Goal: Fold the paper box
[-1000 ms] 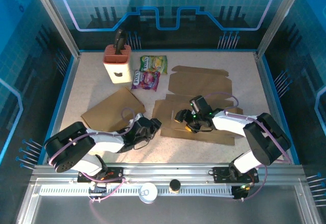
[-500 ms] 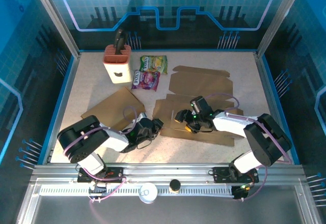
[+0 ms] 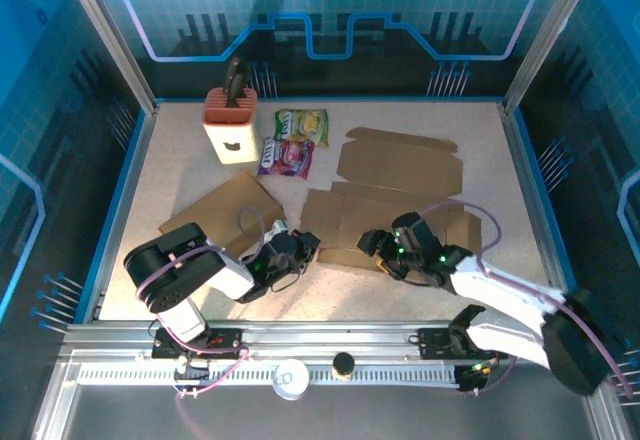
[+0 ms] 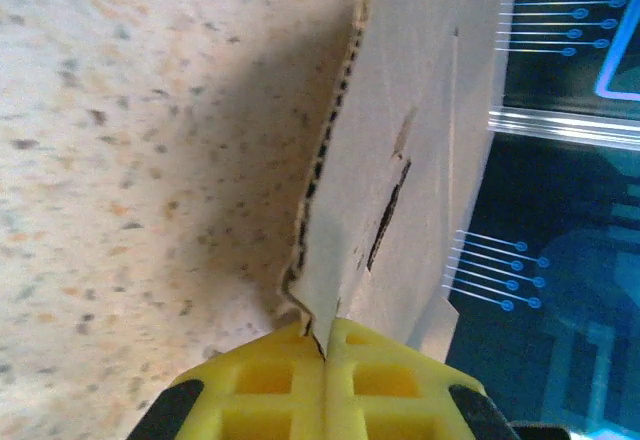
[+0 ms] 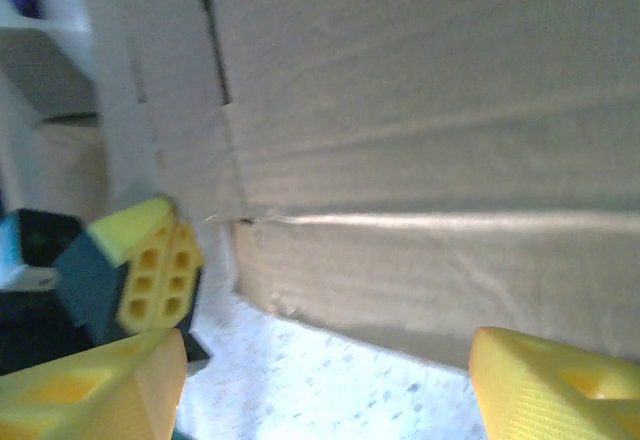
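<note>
I see the paper box [image 3: 400, 210] lying flat on the table [image 3: 180, 160], just 3 o'clock of centre. The left tool [image 4: 325, 355] is clenched on its 8 o'clock corner. The right tool [image 3: 380, 248] is released, spread at its 6 o'clock edge.

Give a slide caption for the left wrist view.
Left gripper pinching a corner of the cardboard box blank above the table.

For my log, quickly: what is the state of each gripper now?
Left gripper: closed on the paper box edge.
Right gripper: open, holding nothing.
</note>
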`<action>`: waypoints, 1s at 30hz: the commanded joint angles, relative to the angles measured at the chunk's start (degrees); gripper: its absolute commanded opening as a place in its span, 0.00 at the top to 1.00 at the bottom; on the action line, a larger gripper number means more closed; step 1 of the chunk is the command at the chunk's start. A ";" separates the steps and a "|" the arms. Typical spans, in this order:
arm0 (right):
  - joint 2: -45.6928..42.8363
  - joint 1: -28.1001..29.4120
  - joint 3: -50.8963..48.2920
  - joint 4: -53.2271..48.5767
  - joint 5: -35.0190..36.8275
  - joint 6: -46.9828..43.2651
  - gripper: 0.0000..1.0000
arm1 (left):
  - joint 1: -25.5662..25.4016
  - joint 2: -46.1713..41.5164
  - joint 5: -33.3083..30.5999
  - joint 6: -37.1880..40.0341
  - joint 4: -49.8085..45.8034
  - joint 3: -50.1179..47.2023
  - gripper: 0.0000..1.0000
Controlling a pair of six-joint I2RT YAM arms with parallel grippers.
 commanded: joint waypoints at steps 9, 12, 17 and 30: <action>-21.57 4.25 -9.93 -5.47 11.09 21.83 0.18 | -0.95 -9.98 -1.37 0.63 -4.54 3.63 1.00; -25.77 4.92 -10.91 -8.12 13.16 24.75 0.18 | -0.99 -12.19 -1.30 1.55 -7.80 4.54 1.00; -30.07 3.89 -13.25 -5.90 17.74 26.54 0.30 | -1.47 -13.53 -0.77 2.03 -9.61 5.38 1.00; -27.43 -2.67 -10.96 -3.81 14.14 25.54 0.65 | -3.00 -14.84 -1.53 2.42 -10.47 5.31 1.00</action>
